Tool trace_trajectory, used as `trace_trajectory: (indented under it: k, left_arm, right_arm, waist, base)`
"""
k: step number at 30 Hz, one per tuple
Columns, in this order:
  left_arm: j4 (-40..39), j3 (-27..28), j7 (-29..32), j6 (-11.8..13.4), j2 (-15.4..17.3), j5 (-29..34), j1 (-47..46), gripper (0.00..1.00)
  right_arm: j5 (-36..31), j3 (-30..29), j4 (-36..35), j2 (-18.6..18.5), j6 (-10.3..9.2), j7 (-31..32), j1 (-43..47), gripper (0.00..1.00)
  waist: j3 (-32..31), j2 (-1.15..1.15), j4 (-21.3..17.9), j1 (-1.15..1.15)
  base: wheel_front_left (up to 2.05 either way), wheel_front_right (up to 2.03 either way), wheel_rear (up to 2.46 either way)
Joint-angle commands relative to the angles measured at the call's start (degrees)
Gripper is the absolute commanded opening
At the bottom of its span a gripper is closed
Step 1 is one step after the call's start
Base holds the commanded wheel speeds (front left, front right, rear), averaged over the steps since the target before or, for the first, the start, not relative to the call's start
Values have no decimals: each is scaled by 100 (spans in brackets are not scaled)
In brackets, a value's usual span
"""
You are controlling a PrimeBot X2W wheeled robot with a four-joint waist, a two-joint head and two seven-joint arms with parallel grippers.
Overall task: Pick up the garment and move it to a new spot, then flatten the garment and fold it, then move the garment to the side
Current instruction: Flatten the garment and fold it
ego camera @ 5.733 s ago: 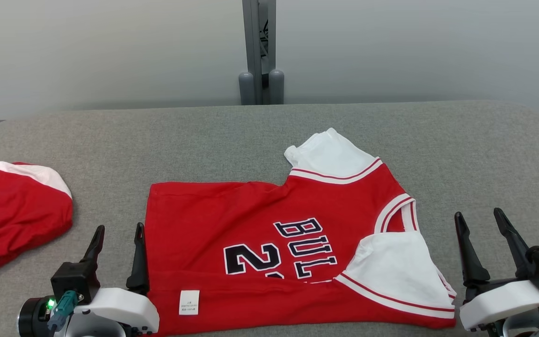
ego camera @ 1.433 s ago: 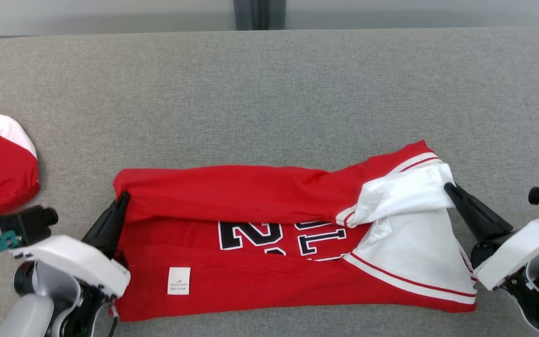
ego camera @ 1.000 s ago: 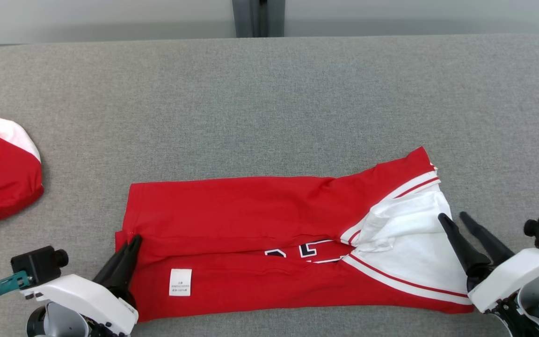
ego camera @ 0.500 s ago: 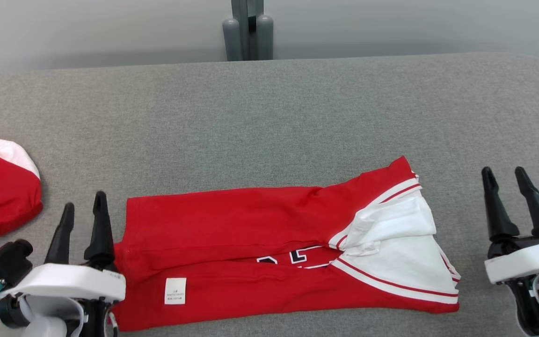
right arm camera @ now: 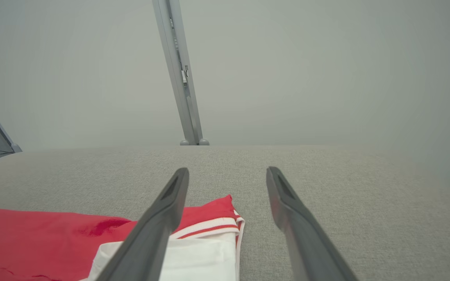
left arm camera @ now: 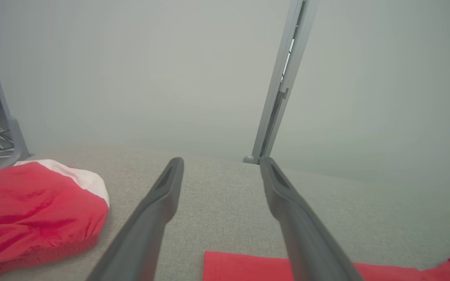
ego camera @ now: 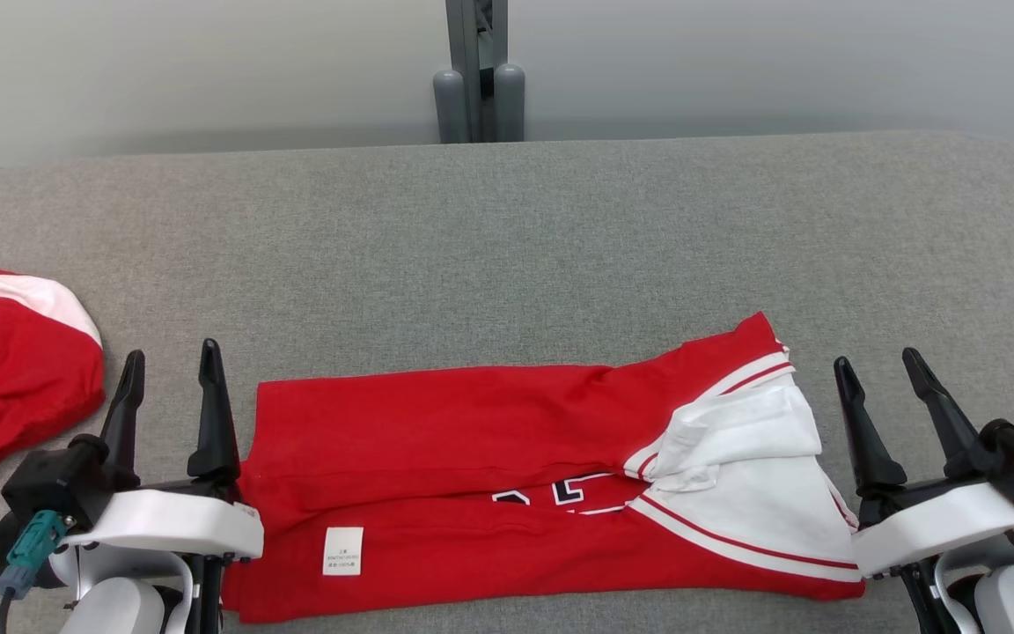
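red-and-white bundle point(ego camera: 5, 387): heaped at the left edge of the grey table point(ego camera: 507, 229), well apart from our work.
left gripper point(ego camera: 172, 352): near the table's front edge, just beside the hem end of the red basketball jersey point(ego camera: 437, 440); we see its fingers apart, nothing between them.
red basketball jersey: along the table's front edge, folded lengthwise into a long band, hem end to our left.
white sleeves point(ego camera: 753, 440): rumpled and bunched at the band's right end.
right gripper point(ego camera: 875, 357): just beside the sleeve end, fingers spread wide, holding nothing.
handling: we judge the jersey light, soft and limp; it will sag, and its layers may slide apart if we lift only the top one.
where to hold: we would pinch both short ends through all the layers, at the hem corners on our left and below the rumpled sleeves on our right.
step: by our reckoning the lengthwise fold is laid and a crosswise fold comes next.
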Motion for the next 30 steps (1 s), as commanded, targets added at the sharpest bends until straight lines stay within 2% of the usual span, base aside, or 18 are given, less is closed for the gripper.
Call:
trace_trajectory:
  k: [1,14,30]
  left_arm:
    - [72,0,-44,-44,6,73,17,100]
    - [665,81,-76,-319,-140,788,276,100]
    - [965,209,-77,-581,-401,1083,93,100]
  right_arm:
    - [-35,-26,-25,12,1,39,81,100]
    - [-263,-161,-70,201,1,172,422,100]
    - [-325,-165,-36,163,1,301,359,100]
  waist:
    - [-34,0,20,0]
    - [-283,0,28,0]
    - [-214,0,89,0]
  base:
    - [0,0,0]
    - [0,0,0]
    - [0,0,0]
